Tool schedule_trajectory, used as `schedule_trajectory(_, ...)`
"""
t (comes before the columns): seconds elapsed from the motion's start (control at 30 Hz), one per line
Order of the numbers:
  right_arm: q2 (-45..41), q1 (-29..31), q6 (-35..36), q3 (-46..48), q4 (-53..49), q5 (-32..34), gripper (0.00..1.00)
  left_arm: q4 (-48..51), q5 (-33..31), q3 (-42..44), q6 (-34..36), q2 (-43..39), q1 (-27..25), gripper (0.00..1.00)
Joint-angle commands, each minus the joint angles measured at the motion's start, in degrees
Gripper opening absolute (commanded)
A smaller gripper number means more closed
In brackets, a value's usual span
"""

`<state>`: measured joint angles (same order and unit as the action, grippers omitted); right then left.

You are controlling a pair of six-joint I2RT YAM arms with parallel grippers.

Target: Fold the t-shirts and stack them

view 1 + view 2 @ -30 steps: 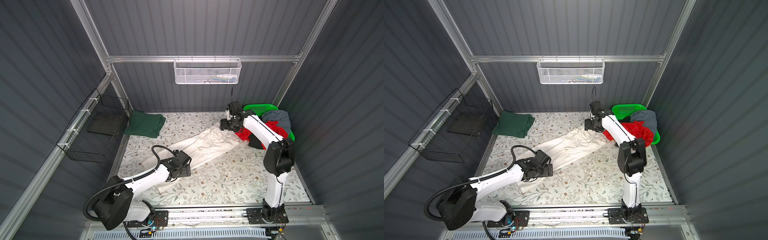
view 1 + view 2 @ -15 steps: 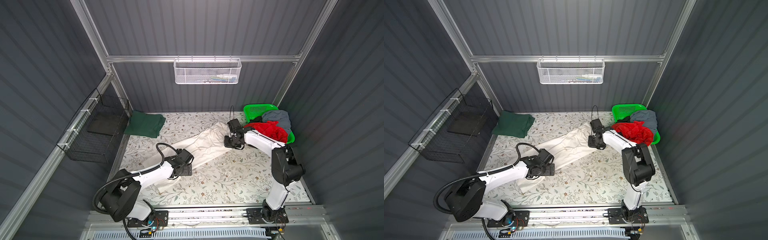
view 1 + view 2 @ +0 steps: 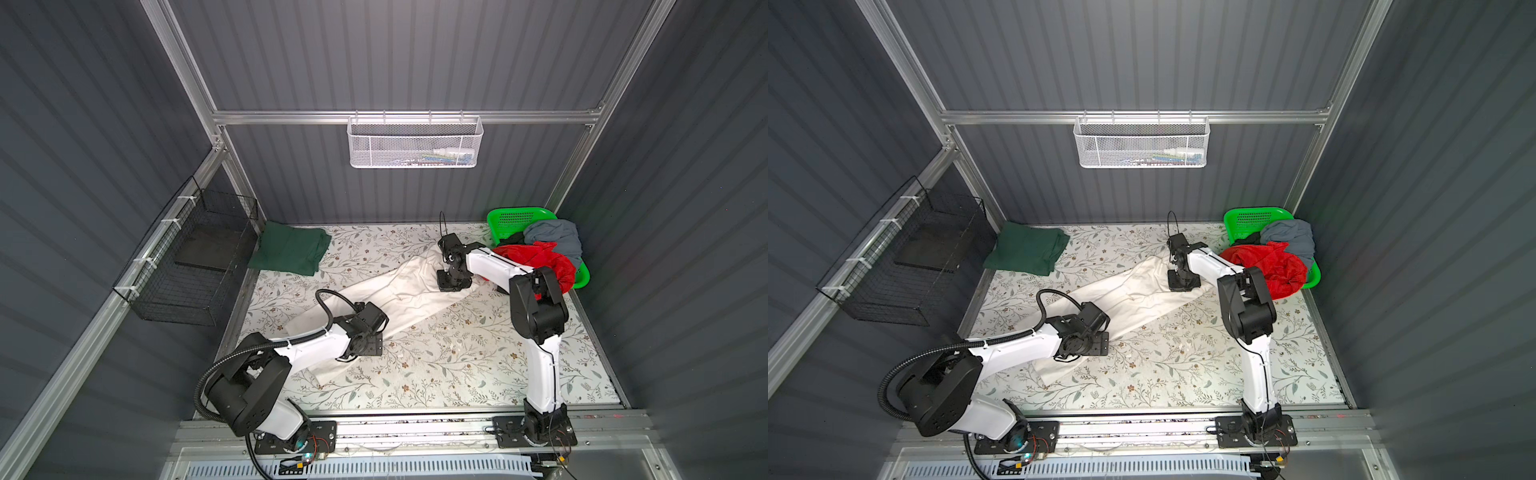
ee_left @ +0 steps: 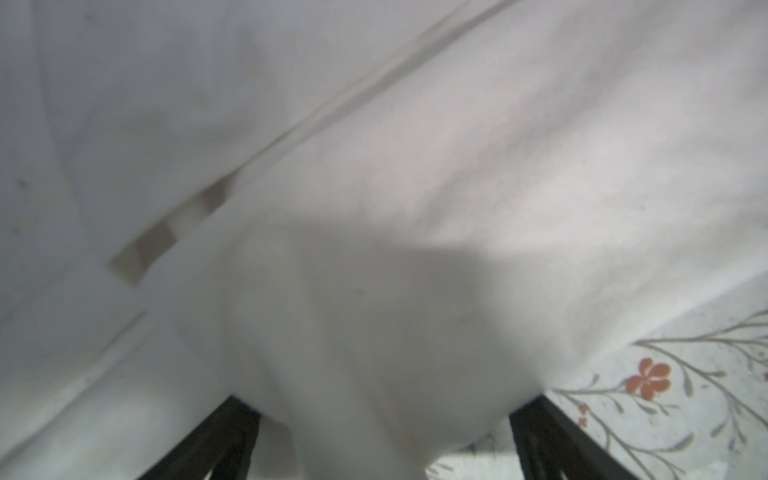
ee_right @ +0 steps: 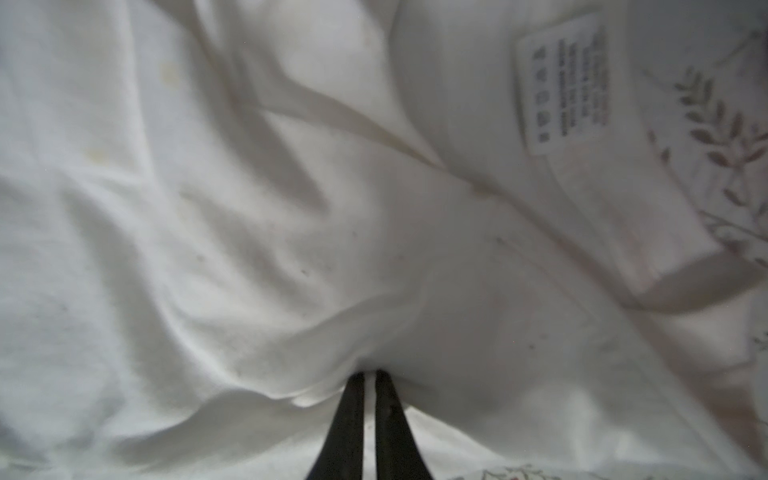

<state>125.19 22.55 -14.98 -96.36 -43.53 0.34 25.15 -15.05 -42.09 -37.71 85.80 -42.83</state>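
Between the closed right jaws lies the off-white t-shirt [image 5: 291, 232].

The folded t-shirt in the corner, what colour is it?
Dark green. The folded t-shirt shows best in a top view.

A spread t-shirt [image 3: 403, 291] is laid diagonally across the table [image 3: 457, 365]. A folded t-shirt [image 3: 291, 249] is placed far left; a basket [image 3: 515, 216], heaped with t-shirts [image 3: 536, 258], is set far right.
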Motion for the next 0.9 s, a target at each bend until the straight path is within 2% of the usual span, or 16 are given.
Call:
schedule_trajectory(0.0,3.46,-0.29,5.04,-4.64,-7.34,-1.46,0.11,-2.56,5.24,1.25,-0.02,3.20,-0.05,0.90)
schedule_trajectory(0.07,4.59,-0.72,5.88,-5.80,-7.87,-1.60,0.07,-3.20,6.00,1.28,1.28,4.03,-0.06,0.85)
schedule_trajectory(0.23,5.67,-1.69,6.63,-7.05,-7.62,-2.44,0.07,-2.12,7.10,-1.14,3.53,7.39,-0.14,0.57)
schedule_trajectory(0.3,6.45,-2.11,7.03,-8.31,-7.76,-3.32,0.08,-2.71,7.73,-1.50,3.34,7.93,-0.18,0.50)
schedule_trajectory(0.57,10.73,-4.24,8.96,-17.38,-10.81,-5.23,0.08,-2.16,7.68,-4.47,1.81,9.06,-4.61,0.44)
schedule_trajectory(0.67,12.72,-4.94,9.90,-21.80,-12.58,-5.92,0.08,-0.90,6.10,-6.85,1.96,9.92,-8.27,0.44)
schedule_trajectory(0.77,14.33,-5.64,10.96,-25.55,-14.77,-7.40,0.08,4.34,4.35,-12.49,2.20,11.78,-12.21,0.46)
schedule_trajectory(0.87,14.30,-6.35,11.46,-26.64,-14.51,-8.42,0.10,7.10,1.25,-16.71,1.18,12.52,-18.01,0.49)
